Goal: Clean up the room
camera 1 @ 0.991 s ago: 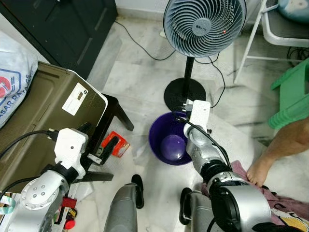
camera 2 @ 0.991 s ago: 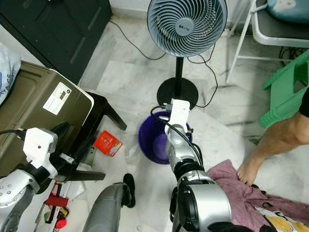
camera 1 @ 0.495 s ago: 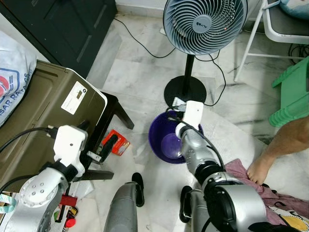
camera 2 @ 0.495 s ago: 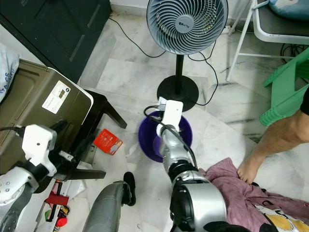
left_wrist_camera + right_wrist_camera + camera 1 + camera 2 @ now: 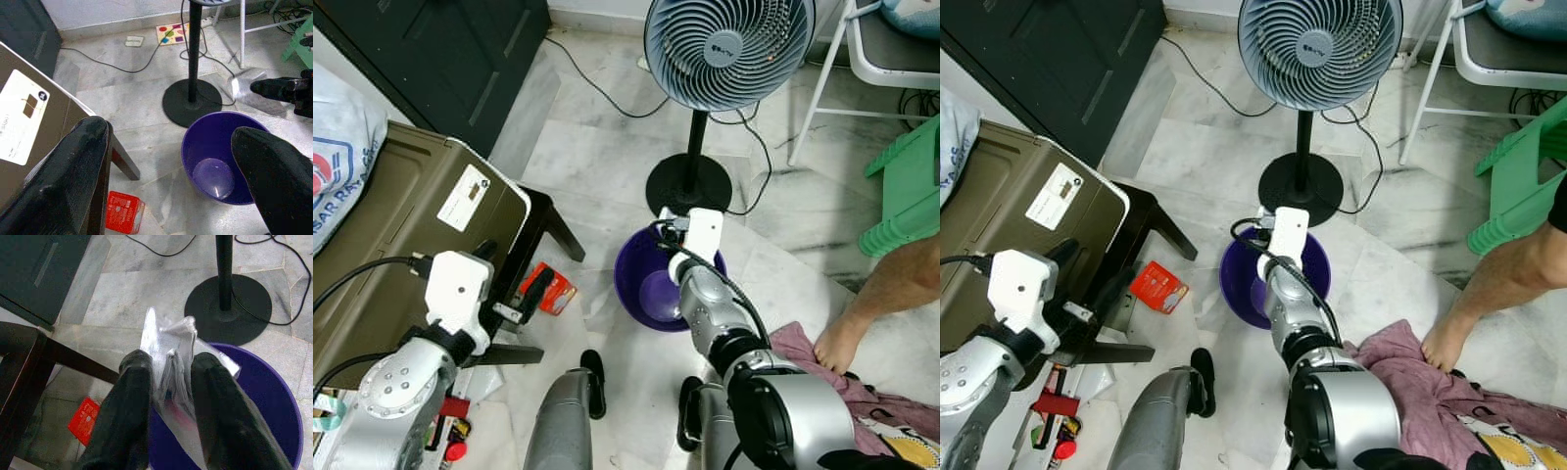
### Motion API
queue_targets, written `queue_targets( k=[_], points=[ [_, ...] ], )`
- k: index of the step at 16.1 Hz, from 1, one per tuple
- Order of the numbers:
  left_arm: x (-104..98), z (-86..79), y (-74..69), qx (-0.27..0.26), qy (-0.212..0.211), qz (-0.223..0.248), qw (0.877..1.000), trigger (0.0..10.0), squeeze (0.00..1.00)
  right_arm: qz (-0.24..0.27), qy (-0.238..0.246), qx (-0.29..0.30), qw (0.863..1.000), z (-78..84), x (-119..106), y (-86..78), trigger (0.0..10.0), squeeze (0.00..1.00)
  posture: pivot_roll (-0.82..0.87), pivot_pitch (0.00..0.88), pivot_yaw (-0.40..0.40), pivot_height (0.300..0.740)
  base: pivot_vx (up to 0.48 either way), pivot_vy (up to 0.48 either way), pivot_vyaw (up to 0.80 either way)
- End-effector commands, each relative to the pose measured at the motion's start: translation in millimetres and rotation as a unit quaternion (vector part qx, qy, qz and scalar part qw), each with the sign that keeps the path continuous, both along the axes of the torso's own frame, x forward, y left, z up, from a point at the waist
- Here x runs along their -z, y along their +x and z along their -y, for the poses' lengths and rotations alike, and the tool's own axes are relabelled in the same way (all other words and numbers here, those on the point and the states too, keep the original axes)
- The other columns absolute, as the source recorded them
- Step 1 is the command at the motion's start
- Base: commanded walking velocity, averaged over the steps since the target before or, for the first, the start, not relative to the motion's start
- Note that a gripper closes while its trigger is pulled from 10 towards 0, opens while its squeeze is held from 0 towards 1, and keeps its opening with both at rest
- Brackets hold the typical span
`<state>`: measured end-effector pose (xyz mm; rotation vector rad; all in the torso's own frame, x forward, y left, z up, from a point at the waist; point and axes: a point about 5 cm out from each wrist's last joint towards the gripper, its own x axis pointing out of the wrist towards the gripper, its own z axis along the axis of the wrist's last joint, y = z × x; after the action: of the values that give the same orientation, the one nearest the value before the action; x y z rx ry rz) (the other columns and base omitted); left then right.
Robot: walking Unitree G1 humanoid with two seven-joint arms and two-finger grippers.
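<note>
My right gripper [image 5: 168, 364] is shut on a crinkled clear and silver plastic wrapper [image 5: 171, 340]. It hangs over the far rim of a round purple bin [image 5: 628, 276] on the marble floor. The bin looks bare inside. In the left wrist view the wrapper [image 5: 247, 88] sticks out from the right gripper's fingertips [image 5: 266, 87], just above the bin [image 5: 195, 147]. My left gripper [image 5: 527, 299] is open and holds nothing, low at the left beside a black stool. A red packet [image 5: 551, 290] lies on the floor between the stool and the bin.
A standing fan [image 5: 724, 49] with a black round base [image 5: 690, 186] stands just behind the bin, cables trailing. An olive case [image 5: 401, 215] rests on the black stool [image 5: 553, 227]. At the right are a person's foot [image 5: 842, 343], a pink cloth [image 5: 803, 348] and a green stool [image 5: 906, 196].
My right gripper, still holding the wrapper, has shifted left and now sits over the bin's far rim. The left arm has hardly moved.
</note>
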<state>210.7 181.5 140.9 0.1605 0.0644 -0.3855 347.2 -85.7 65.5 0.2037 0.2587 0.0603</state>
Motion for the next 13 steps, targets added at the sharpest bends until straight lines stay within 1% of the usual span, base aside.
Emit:
queue_targets(
  k=[1,3,6,8,9,10,12,13],
  points=[
    [6.2,-1.7,-2.0,-0.008,0.007,-0.012,1.0,10.0,0.0,-0.012,0.01,0.003,1.0,-2.6,5.1,-3.3,10.0,1.0,0.25,0.342,0.128,0.74,0.0,0.0,0.0],
    [6.0,-0.9,0.4,-0.01,0.005,-0.01,1.0,10.0,0.0,-0.014,0.012,0.014,1.0,2.0,4.3,-1.6,10.0,1.0,0.26,0.33,0.126,0.74,0.0,0.0,0.0],
    [5.4,-1.4,2.0,-0.014,0.007,-0.006,1.0,10.0,0.0,-0.01,0.01,0.011,1.0,1.2,1.3,0.6,10.0,1.0,0.26,0.32,0.124,0.74,0.0,0.0,0.0],
    [5.2,-0.3,5.6,-0.016,0.006,-0.002,1.0,10.0,0.0,-0.001,0.006,0.005,1.0,-0.5,-3.2,3.2,10.0,1.0,0.25,0.309,0.123,0.74,0.0,0.0,0.0],
    [5.2,1.4,7.6,-0.015,0.003,0.001,1.0,10.0,0.0,0.004,0.011,0.001,1.0,-1.5,-5.7,4.5,10.0,1.0,0.24,0.298,0.119,0.74,0.0,0.0,0.0],
    [5.1,5.4,11.6,-0.012,-0.003,0.007,1.0,10.0,0.0,0.022,0.019,-0.013,1.0,-4.0,-10.5,5.8,10.0,1.0,0.22,0.285,0.114,0.74,0.0,0.0,0.0],
    [4.0,13.5,19.4,-0.008,-0.018,0.018,1.0,10.0,0.0,0.031,0.001,-0.03,0.999,-4.8,-10.3,3.6,10.0,1.0,0.19,0.265,0.102,0.74,0.0,0.0,0.0],
    [2.7,19.7,25.7,-0.007,-0.029,0.027,0.999,10.0,0.0,0.06,-0.023,-0.039,0.997,-1.6,-13.5,1.3,10.0,1.0,0.16,0.244,0.087,0.74,0.0,0.0,0.0]
  ],
)
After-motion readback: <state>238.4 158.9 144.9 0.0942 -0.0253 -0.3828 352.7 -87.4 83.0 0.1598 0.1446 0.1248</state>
